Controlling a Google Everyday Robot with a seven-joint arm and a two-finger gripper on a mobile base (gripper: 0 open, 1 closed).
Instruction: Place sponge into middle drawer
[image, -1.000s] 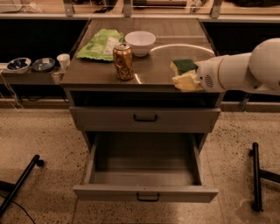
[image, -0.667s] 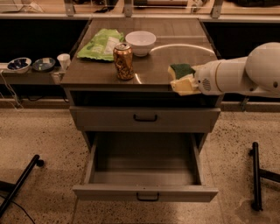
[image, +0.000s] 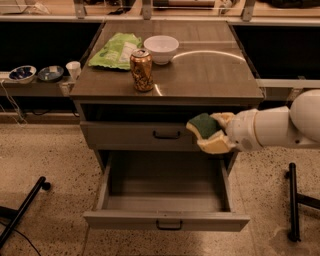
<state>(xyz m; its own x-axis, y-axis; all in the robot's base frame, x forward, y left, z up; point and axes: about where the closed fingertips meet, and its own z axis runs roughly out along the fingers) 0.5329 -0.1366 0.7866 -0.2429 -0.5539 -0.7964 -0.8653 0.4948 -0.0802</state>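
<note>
The sponge (image: 201, 124), green side facing us, sits pinched between the 2 fingers of the gripper (image: 209, 132), held in the air before the right end of the upper front (image: 135, 135) and seemingly over the right side of the open, bare middle drawer (image: 165, 202). We judge the lowering step at hand: we would bring it toward the drawer's centre, sink below the rim, clear the right wall, then let go low. The can (image: 142, 70), bowl (image: 161, 48) and bag (image: 116, 50) stand close together on top.
</note>
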